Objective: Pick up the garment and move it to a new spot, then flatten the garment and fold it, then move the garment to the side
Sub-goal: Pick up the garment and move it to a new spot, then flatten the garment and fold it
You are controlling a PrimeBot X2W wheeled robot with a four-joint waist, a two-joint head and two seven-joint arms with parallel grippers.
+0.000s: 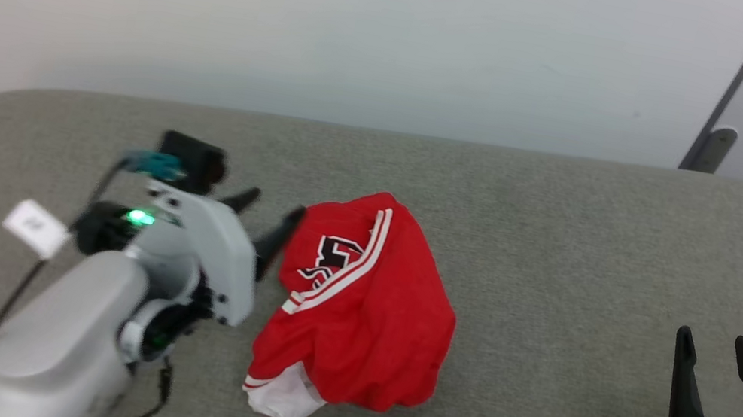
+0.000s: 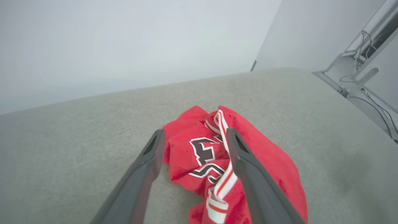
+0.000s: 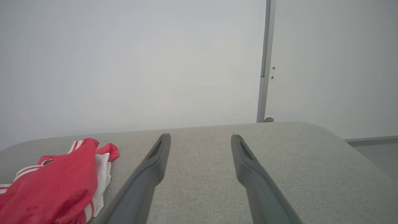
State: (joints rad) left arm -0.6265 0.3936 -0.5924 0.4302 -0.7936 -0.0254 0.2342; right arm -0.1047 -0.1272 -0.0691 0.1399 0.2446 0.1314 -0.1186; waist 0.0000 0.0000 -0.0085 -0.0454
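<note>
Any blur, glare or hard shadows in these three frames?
Head view: the left gripper is blurred, while the garment and the right gripper look sharp. Left wrist view: even light, no glare, the number print readable. Right wrist view: crisp, soft light, no hard shadow on the table.

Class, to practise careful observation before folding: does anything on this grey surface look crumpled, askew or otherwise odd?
The red jersey lies bunched in a heap on the grey padded surface, its black number creased and a white panel sticking out below. The left gripper and right gripper are open, holding nothing. Nothing looks damaged.
</note>
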